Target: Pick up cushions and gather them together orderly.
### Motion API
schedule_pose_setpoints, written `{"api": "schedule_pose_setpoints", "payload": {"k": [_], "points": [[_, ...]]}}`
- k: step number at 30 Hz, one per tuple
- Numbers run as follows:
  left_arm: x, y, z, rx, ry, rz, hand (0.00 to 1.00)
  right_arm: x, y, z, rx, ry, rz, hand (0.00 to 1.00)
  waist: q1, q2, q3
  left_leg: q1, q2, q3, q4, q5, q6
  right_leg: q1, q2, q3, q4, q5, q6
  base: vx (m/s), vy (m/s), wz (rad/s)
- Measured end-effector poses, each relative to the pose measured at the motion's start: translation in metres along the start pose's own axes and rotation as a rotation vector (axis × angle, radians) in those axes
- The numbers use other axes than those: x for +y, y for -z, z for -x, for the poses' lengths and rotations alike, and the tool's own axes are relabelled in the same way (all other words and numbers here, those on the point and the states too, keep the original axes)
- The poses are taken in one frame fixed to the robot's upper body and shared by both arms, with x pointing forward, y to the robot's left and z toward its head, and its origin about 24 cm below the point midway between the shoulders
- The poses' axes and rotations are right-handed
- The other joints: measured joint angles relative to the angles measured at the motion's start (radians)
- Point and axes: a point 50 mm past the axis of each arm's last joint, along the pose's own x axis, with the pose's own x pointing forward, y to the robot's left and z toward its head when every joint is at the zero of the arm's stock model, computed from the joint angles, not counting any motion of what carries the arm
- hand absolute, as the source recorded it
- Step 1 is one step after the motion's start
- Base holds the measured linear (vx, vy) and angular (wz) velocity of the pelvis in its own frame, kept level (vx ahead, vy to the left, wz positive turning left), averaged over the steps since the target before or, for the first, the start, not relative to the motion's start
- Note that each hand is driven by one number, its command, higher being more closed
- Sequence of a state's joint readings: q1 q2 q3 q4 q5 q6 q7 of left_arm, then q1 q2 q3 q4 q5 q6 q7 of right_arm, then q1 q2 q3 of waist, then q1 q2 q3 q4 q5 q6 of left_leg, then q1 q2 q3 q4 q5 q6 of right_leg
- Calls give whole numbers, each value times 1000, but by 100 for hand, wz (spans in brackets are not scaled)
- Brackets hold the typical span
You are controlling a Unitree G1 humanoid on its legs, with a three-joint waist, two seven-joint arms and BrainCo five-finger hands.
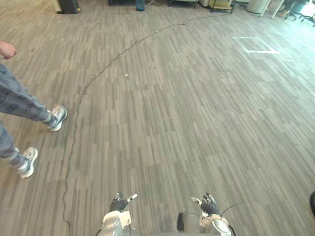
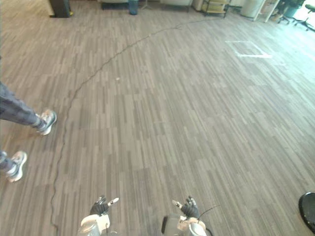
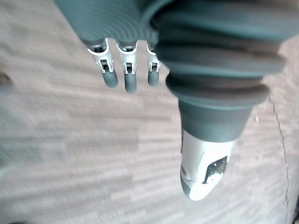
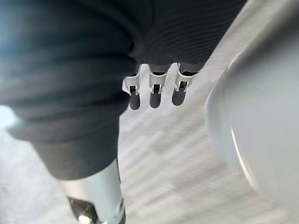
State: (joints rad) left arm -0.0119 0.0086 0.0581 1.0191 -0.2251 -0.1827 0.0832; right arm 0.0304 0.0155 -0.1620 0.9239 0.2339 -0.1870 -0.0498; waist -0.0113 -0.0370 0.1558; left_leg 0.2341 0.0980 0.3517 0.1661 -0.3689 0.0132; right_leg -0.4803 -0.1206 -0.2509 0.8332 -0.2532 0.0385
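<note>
1. Your left robot hand (image 1: 119,202) sits at the bottom of the frame, left of centre. Its fingers (image 3: 130,74) are straight and released, holding nothing.
2. Your right robot hand (image 1: 208,203) sits at the bottom, right of centre, also released and empty above the floor (image 1: 187,108).
3. A dark rounded thing (image 2: 308,211) pokes in at the lower right edge; you cannot tell whether it is a cushion.
4. A person's shoes (image 1: 57,118) show at the left edge, well apart from both hands.

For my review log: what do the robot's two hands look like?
The left hand and right hand match: dark ribbed covers over back and wrist, silver fingers with dark rounded tips, and a silver thumb set apart.
</note>
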Motion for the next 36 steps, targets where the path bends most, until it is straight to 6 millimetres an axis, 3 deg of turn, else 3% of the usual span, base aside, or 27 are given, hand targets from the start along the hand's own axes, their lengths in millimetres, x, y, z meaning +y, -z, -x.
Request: {"api": "schedule_pose_setpoints", "payload": {"k": [2, 3, 4, 5, 6, 7, 9, 10, 11, 12, 16, 18, 19, 20, 21, 22, 24, 25, 26, 27, 28, 29, 30, 31, 32, 34, 36], "points": [[-2, 1, -1, 9, 12, -20, 0, -5, 1, -1, 15, 6, 21, 0, -13, -4, 1, 33, 5, -53, -12, 4, -4, -9, 26, 11, -320, 96, 0, 524, -169, 61], [-3, 0, -1, 8, 18, -24, 0, -11, 8, 1, 42, 21, 27, 0, -15, -13, 2, 67, -10, -107, -20, 4, -4, -6, 35, 52, -451, 213, -7, 562, -235, 57], [-7, 8, 0, 40, 20, -11, 0, -21, 4, -2, 52, 37, 58, 0, -23, 32, 10, 96, 28, -177, -15, 13, -13, 18, 64, 54, -425, 276, -54, 823, -321, 46], [-8, 11, 1, 55, 13, 14, 0, -25, -2, -5, 38, 51, 64, 0, -13, 63, 25, 90, 50, -218, 18, 84, -75, 18, 71, 37, -365, 233, -76, 680, -252, 21], [-8, 13, 2, 59, 13, 20, 0, -24, -4, -6, 34, 53, 58, 0, -13, 68, 30, 90, 52, -234, 34, 115, -85, 19, 70, 34, -344, 222, -84, 784, -299, 10], [-8, 17, 3, 71, 3, 39, 0, -25, -6, -6, 31, 56, 54, 0, -14, 75, 32, 59, 59, -270, 138, 210, -92, 56, 77, 15, -329, 169, -95, 803, -333, 19], [-5, 17, 4, 66, -8, 69, 0, -26, -1, -3, 41, 56, 62, 0, -16, 80, 38, -71, 91, -318, 452, 392, -155, 173, 91, 5, -390, 108, -97, 600, -220, 24], [-2, 16, 5, 56, -19, 92, 0, -27, 0, -3, 42, 55, 70, 0, -6, 85, 43, -155, 116, -318, 644, 374, -174, 234, 115, 9, -430, 94, -102, 478, -73, -12], [-2, 9, 3, 20, -18, 105, 0, -23, 2, -3, 49, 44, 74, 0, 16, 84, 50, -248, 149, -284, 835, 300, -169, 329, 142, 25, -477, 74, -113, 701, -93, -23], [1, 2, 2, -8, -21, 96, 0, -14, 6, -2, 58, 15, 80, 0, 28, 64, 58, -335, 159, -236, 913, 220, -138, 444, 149, 32, -536, 53, -115, 555, -68, -25], [2, -9, 1, -62, -14, 93, 0, -1, 11, 0, 73, -14, 65, 0, 64, 40, 48, -502, 153, -66, 691, 117, -85, 611, 132, 88, -658, 43, -96, 557, -14, -54], [1, -9, 1, -65, -13, 93, 0, 4, 15, 1, 82, -21, 52, 0, 70, 38, 44, -538, 77, -40, 314, 161, -79, 699, 85, 129, -729, 26, -60, 720, 177, -64], [0, -8, 2, -63, -9, 86, 0, 1, 17, 2, 91, -13, 57, 0, 73, 46, 39, -554, 41, -88, 123, 274, -92, 732, 70, 159, -769, 11, -36, 476, 184, -60], [0, -7, 2, -65, -7, 81, 0, -1, 18, 2, 97, -8, 63, 0, 79, 48, 35, -562, 31, -103, 116, 320, -108, 742, 66, 174, -778, 8, -31, 601, 265, -69], [3, -5, 2, -54, -10, 61, 0, -2, 25, 4, 130, -4, 74, 0, 77, 39, 14, -562, -8, -141, 120, 381, -54, 751, 42, 214, -782, 9, -32, 640, 291, -34], [10, -6, 1, -53, -19, 32, 0, 2, 30, 5, 147, -9, 65, 0, 64, -2, -5, -561, -46, -128, 126, 353, -13, 727, -1, 231, -736, 21, -43, 897, 399, -21], [14, -10, 0, -61, -27, 22, 0, 0, 34, 8, 160, 1, 49, 0, 67, -37, -5, -521, -63, -94, 168, 291, 5, 676, -33, 284, -554, 32, -8, 675, 280, -15], [16, -10, 0, -58, -30, 15, 0, 1, 34, 9, 152, 0, 43, 0, 69, -51, -3, -454, -73, -78, 168, 242, 10, 577, -40, 307, -286, 77, 65, 444, 157, -28], [17, -9, 0, -51, -31, 12, 0, 1, 34, 9, 149, -1, 42, 0, 67, -52, -2, -433, -73, -73, 166, 229, 13, 544, -42, 317, -199, 103, 85, 527, 162, -42], [18, -5, 0, -28, -26, -17, 0, 3, 30, 8, 126, -12, 45, 0, 63, -53, 3, -356, -73, -51, 167, 189, 17, 437, -45, 337, 79, 137, 149, 487, 116, -35], [17, -2, 0, -13, -17, -38, 0, 4, 25, 7, 106, -22, 50, 0, 54, -50, 15, -292, -70, -34, 164, 177, 25, 382, -59, 304, 211, 132, 143, 529, 103, -49], [13, 0, 1, -3, -5, -44, 0, 5, 20, 6, 79, -31, 56, 0, 46, -34, 25, -208, -51, -16, 141, 158, 27, 313, -72, 233, 285, 105, 95, 331, 54, -42], [11, 1, 1, -3, 0, -45, 0, 4, 18, 6, 71, -32, 60, 0, 47, -25, 23, -176, -37, -1, 126, 148, 23, 287, -70, 209, 295, 94, 77, 324, 56, -65], [10, 5, 2, 7, 2, -41, 0, 7, 14, 5, 45, -43, 78, 0, 48, -12, 21, -99, -15, 34, 69, 103, -13, 209, -69, 140, 281, 63, 63, 427, 60, -75], [11, 4, 2, 8, -1, -49, 0, 11, 11, 4, 30, -57, 79, 0, 48, -31, 32, -26, -20, 68, 21, 86, -35, 146, -80, 82, 196, 26, 48, 515, 47, -72], [10, 7, 2, 19, 2, -47, 0, 11, 8, 4, 19, -59, 79, 0, 36, -33, 32, 17, -17, 87, -6, 76, -49, 119, -83, 17, 68, 16, 30, 462, -54, -32], [-1, 5, 1, 16, 27, -44, 0, 8, 0, 0, -8, -55, 79, 0, 4, -22, 30, 73, -8, 110, -60, 57, -77, 59, -68, -117, -305, 93, -18, 594, -136, -8]]}}
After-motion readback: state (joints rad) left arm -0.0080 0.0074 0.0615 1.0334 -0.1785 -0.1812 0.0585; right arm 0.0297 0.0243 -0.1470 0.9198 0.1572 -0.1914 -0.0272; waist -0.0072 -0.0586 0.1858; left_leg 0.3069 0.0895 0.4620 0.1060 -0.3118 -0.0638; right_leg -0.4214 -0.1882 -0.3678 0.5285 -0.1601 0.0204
